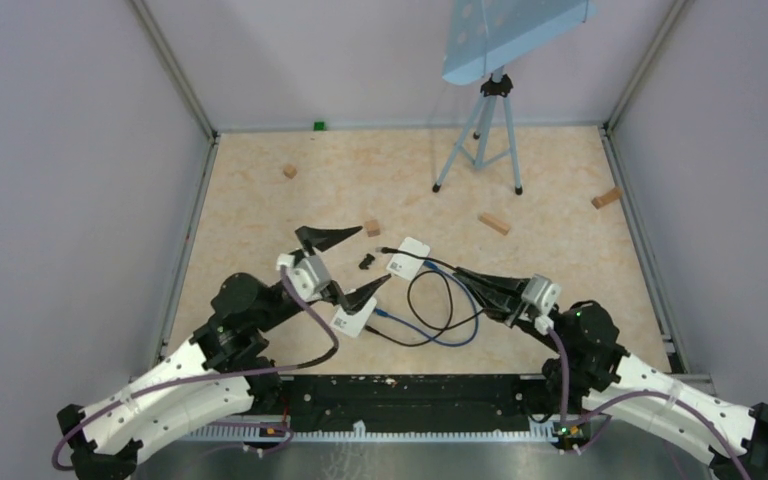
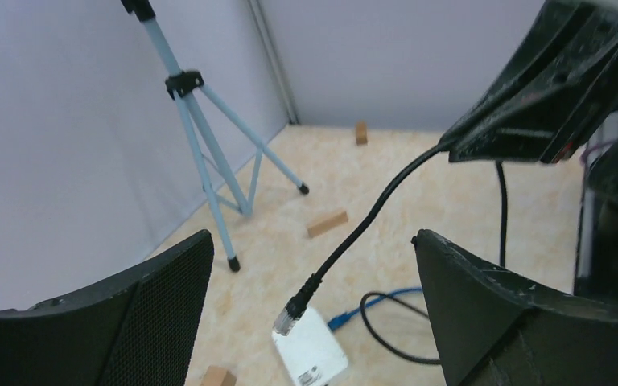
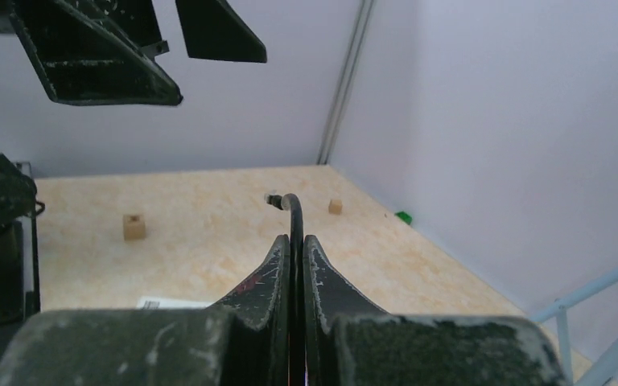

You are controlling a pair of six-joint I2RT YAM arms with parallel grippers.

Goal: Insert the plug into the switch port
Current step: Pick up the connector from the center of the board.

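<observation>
The right hand (image 3: 295,241) is clenched on the black cable (image 3: 294,211) behind the plug (image 2: 290,315), which is in the air, well above the white switch (image 2: 312,354), bottom centre of the left wrist view. The left hand (image 1: 374,256) gapes, released. The unheld switch could slide on the desk (image 1: 560,210), or the plug could skew.

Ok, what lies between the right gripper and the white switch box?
Left wrist view: only the black cable, running from the right gripper down to its plug in the air, high above the white switch box.

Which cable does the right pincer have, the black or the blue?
The black cable: it is pinched in the shut right pincer. The blue cable lies loose on the table, with no pincer on it.
</observation>
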